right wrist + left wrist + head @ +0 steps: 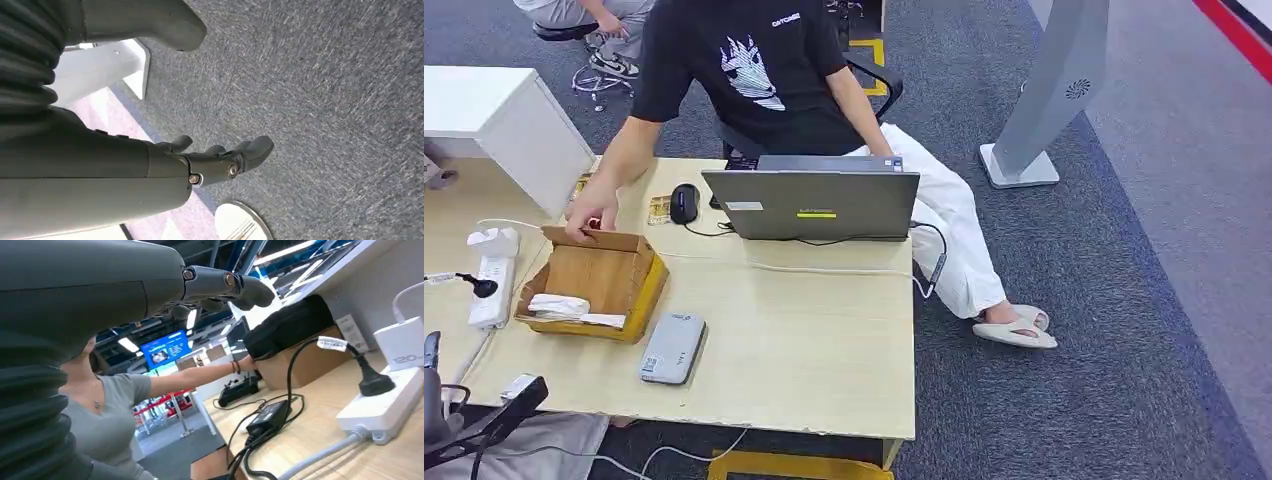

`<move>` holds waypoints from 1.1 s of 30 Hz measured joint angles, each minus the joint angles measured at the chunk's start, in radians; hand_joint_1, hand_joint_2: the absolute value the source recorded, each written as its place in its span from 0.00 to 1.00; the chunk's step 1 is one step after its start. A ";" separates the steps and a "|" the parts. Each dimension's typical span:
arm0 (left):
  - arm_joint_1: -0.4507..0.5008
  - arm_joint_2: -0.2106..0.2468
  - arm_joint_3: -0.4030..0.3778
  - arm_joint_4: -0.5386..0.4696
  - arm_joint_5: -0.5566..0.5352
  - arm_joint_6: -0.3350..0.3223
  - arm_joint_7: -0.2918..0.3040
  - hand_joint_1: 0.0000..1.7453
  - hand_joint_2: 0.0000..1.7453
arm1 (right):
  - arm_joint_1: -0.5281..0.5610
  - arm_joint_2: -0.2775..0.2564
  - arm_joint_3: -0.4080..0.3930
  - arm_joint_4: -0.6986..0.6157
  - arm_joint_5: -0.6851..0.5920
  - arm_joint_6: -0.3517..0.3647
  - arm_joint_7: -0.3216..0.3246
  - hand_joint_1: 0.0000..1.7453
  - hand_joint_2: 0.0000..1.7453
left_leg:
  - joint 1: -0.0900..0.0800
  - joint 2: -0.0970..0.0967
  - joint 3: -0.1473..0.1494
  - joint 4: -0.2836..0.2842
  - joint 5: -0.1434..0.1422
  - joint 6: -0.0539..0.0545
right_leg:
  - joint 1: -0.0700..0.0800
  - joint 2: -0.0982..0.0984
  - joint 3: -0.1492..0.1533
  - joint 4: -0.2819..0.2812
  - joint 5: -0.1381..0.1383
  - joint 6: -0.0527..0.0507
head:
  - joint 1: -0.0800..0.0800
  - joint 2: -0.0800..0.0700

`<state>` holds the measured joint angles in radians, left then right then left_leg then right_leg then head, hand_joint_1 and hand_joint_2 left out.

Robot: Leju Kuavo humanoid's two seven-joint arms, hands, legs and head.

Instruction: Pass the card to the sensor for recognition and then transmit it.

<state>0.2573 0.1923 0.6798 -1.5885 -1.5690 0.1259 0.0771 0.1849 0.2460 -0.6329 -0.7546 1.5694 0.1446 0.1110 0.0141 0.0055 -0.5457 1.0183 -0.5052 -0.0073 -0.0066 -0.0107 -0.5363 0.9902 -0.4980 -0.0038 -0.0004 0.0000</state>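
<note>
The white charger (403,342) on the power strip (382,407) reads "120" (a faint letter follows).

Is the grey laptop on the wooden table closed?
No, the grey laptop stands open on the light wooden table, its lid upright and facing the camera.

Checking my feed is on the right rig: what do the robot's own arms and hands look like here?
Left robot hand: smooth dark grey shell, black ribbed cover behind it at the wrist, thick grey thumb, darker fingers with small round metal pivot pins. Right robot hand: the same build, grey shell, ribbed cover, metal pins. No markings are visible on either, but a loose black cable shows at the left wrist.
</note>
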 joint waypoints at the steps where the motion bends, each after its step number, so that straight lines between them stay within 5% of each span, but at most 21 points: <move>1: 0.000 0.006 -0.007 0.002 0.000 -0.001 0.010 0.00 1.00 | -0.002 -0.001 0.000 0.001 0.000 0.001 0.003 0.00 1.00 | 0.000 0.000 0.000 0.000 0.000 0.000 | 0.000 0.000 0.000 0.000 0.000 0.000 | 0.000 0.000; 10: -0.020 0.046 -0.066 0.027 -0.001 0.003 0.048 0.00 1.00 | -0.046 -0.015 0.000 0.045 0.000 -0.020 0.006 0.00 1.00 | 0.000 0.000 0.001 0.000 0.000 0.000 | 0.000 0.001 0.000 0.000 0.000 0.000 | 0.001 0.000; 33: -0.016 0.039 -0.104 0.021 -0.001 -0.019 0.066 0.00 1.00 | -0.045 -0.015 0.003 0.041 0.000 0.005 0.014 0.00 1.00 | 0.000 0.001 0.000 0.000 0.000 0.000 | 0.000 0.001 0.000 0.000 0.000 0.000 | 0.000 0.000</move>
<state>0.2410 0.2316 0.5756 -1.5671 -1.5702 0.1072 0.1434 0.1399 0.2312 -0.6298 -0.7134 1.5698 0.1499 0.1255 0.0141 0.0062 -0.5452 1.0183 -0.5051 -0.0075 -0.0066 -0.0092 -0.5366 0.9903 -0.4978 -0.0039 0.0000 0.0000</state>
